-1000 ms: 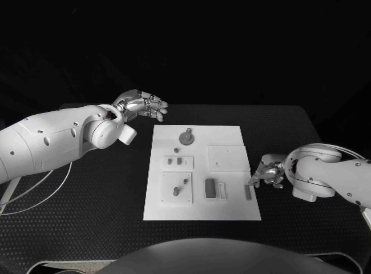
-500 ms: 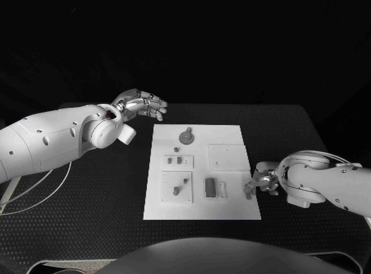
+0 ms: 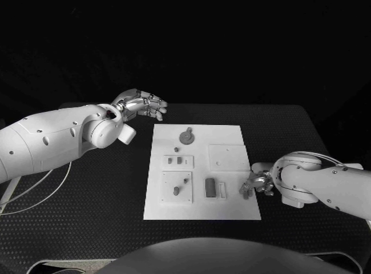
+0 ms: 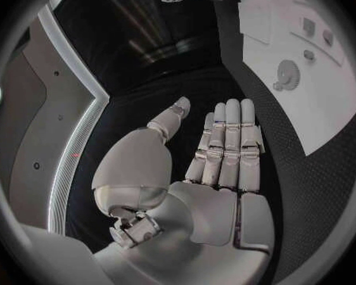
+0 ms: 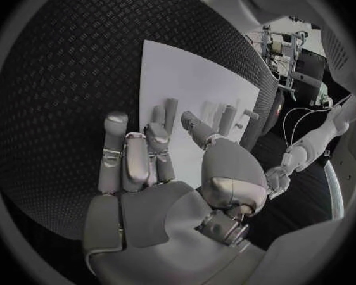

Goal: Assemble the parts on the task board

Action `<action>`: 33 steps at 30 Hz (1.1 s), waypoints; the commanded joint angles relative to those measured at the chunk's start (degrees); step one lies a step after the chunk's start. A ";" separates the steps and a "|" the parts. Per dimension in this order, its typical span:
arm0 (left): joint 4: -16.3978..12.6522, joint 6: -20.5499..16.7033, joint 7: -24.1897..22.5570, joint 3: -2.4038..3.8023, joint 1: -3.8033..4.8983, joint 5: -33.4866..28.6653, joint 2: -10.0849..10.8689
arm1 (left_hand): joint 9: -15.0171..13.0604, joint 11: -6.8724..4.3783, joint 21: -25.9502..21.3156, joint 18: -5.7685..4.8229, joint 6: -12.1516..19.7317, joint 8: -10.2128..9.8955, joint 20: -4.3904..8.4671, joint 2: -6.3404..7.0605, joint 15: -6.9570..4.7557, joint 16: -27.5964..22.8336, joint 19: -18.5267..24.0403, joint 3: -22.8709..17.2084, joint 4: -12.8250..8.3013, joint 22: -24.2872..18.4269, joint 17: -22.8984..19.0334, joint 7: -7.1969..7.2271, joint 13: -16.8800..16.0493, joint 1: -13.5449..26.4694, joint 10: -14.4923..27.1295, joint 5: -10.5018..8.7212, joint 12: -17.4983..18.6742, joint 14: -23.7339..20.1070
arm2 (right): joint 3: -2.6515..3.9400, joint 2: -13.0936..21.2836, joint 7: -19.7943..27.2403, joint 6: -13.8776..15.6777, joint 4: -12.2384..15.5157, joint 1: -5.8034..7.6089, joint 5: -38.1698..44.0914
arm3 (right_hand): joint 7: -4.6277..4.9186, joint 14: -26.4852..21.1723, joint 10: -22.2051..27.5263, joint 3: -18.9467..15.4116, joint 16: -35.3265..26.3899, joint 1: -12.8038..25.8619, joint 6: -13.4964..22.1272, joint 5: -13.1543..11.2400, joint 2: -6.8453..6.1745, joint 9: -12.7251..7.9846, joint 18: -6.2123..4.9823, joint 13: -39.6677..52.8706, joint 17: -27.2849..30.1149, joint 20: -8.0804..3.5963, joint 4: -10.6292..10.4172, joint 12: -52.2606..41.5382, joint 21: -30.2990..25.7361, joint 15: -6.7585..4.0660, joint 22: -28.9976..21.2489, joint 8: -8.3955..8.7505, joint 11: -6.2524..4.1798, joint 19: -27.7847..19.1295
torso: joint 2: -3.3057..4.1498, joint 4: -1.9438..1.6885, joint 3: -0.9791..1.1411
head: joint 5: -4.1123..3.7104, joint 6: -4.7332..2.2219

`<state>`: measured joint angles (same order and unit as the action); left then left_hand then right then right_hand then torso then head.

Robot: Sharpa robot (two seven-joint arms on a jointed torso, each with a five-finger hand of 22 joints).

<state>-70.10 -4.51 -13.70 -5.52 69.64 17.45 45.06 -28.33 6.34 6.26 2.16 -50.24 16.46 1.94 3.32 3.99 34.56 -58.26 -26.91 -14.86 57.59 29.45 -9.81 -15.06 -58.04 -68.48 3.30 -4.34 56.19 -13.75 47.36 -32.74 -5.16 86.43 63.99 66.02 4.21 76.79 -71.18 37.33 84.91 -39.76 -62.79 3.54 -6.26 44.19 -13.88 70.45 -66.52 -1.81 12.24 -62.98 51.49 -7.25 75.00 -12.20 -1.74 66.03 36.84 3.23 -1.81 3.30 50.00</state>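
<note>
Head view: the right hand [image 3: 258, 184] hovers at the board's [image 3: 226, 211] right edge, fingers around a small part [image 3: 248, 193] — grip unclear. The left hand [image 3: 142, 105] is open, holding nothing, well beyond the board.

Task board [image 3: 226, 137] mid table [image 3: 87, 228], parts [image 3: 211, 188] on it.

I am seeing the black textured desk [image 3: 95, 211] lying under plain darkness; beyond the desk's far edge, nothing of the room is showing through.
</note>
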 commanded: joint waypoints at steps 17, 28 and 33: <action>-0.14 0.34 -0.33 0.03 0.19 -0.39 0.10 | 0.09 0.11 -0.36 0.54 0.04 0.03 -0.18 -0.06 -0.06 -0.36 -0.39 -0.17 0.37 0.07 0.16 -0.16 -0.04 0.43 -0.13 -0.25 0.26 0.43 | -0.45 -2.75 0.11 -1.36 -2.03 -3.28 12.94 | 1.08 -1.38 1.99 0.71 -0.12 -7.73 3.04 0.29 0.43 -0.98 -1.12 -1.07 1.44 -0.20 4.44 1.51 -0.17 0.36 1.04 1.91 0.69 -0.74 | -0.04 0.07 0.02 | -0.11 0.00; -0.15 0.28 -0.31 0.03 0.19 -0.39 0.12 | 0.11 0.12 -0.37 0.53 0.08 0.02 -0.19 -0.08 -0.06 -0.40 -0.39 -0.18 0.41 0.08 0.20 -0.18 -0.04 0.46 -0.11 -0.24 0.28 0.42 | -0.45 -2.24 0.15 0.34 -0.23 -3.41 10.19 | 1.86 -2.26 2.72 -0.22 -0.28 -13.61 4.57 0.29 2.52 -2.35 -1.12 -1.48 2.31 0.27 4.62 1.89 -0.10 1.12 1.08 3.01 1.44 -1.57 | -0.10 0.10 -0.05 | 0.04 0.00; -0.16 0.22 -0.26 0.03 0.19 -0.39 0.16 | 0.11 0.12 -0.38 0.53 0.09 0.01 -0.19 -0.10 -0.05 -0.43 -0.38 -0.20 0.43 0.08 0.22 -0.18 -0.04 0.46 -0.10 -0.24 0.29 0.42 | -0.44 -0.65 0.77 1.97 1.18 -3.38 3.45 | 1.88 -2.14 2.76 -0.66 -0.21 -14.05 4.48 0.30 4.84 -2.73 -1.12 -1.61 2.23 0.40 4.61 1.94 0.06 1.13 1.08 3.05 1.47 -1.66 | -0.04 0.04 -0.03 | -0.02 0.00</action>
<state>-70.15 -4.54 -13.60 -5.53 69.65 17.43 45.24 -28.28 6.34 6.26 1.75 -50.24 16.46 1.94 3.32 3.99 34.34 -58.26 -27.07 -14.71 57.58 29.61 -9.81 -15.07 -58.04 -68.48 3.30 -4.34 56.19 -13.21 46.46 -31.73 -1.70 87.49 61.91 75.38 2.53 74.71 -68.47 37.06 84.91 -51.94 -63.18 3.66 -4.59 41.54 -13.83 68.91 -64.21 -1.41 16.92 -61.35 51.48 -6.20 75.00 -17.29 -0.10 64.77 36.76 3.30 -1.85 3.33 50.00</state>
